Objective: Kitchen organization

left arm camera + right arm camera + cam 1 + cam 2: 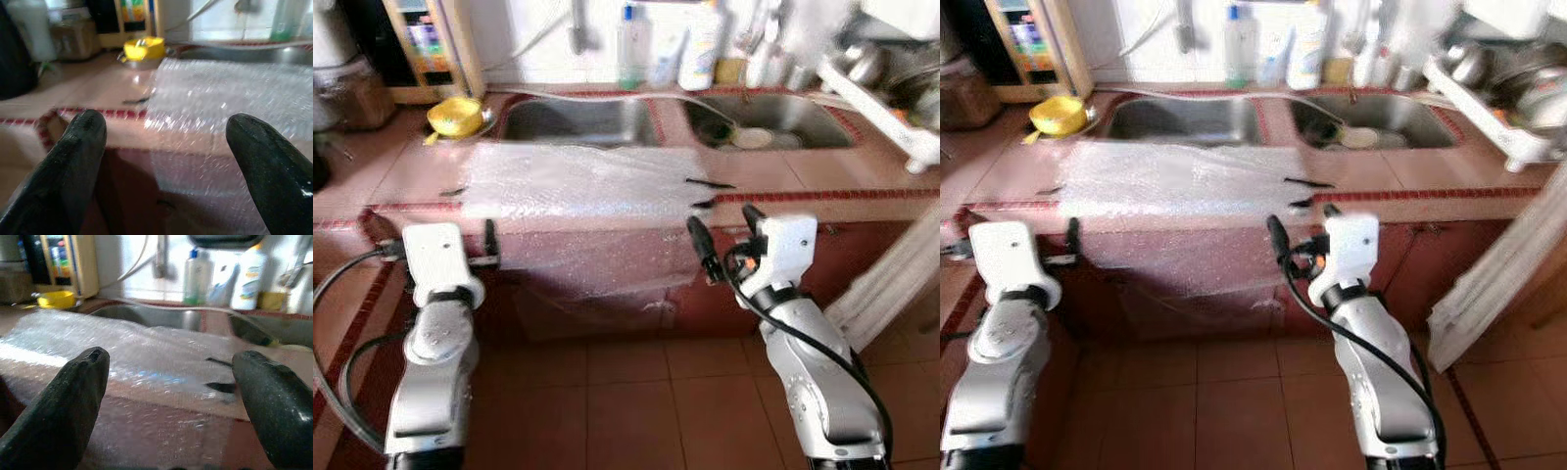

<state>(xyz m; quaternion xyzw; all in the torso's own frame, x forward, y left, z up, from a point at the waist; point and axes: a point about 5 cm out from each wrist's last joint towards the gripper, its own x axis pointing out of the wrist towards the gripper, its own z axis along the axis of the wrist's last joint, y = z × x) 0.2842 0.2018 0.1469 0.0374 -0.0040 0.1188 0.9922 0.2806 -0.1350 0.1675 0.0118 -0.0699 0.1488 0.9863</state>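
**Pincers poised at the desk edge: slip and snag risks on the plastic sheet**

Pincers first: the left pincer (pixel 445 245) sits at lower left of the head view, the right pincer (pixel 726 240) at centre right. Both stand wide apart and hold nothing, level with the front edge of the tiled desk (pixel 411 166) and just short of it.

The likely object of work, a sheet of bubble wrap (pixel 582 181), lies flat across the middle of the desk in front of the left sink (pixel 578 119). Its front portion hangs over the edge and down the cabinet face. Two small dark items (pixel 710 184) lie at the sheet's right border, near the right pincer; what they are cannot be made out.

Assessed risks:
- The sheet is thin, glossy and slack. A closing grip on the hanging part may catch only a fold, and it could slide out.
- Pulling from one side alone would probably skew the sheet and drag the dark items off the desk.
- A yellow bowl (pixel 455 116) stands near the sheet's upper left corner; a hard tug toward the robot could disturb it if the sheet is caught beneath, which cannot be confirmed.
- The head views are blurred, so the aim at the edge is uncertain.
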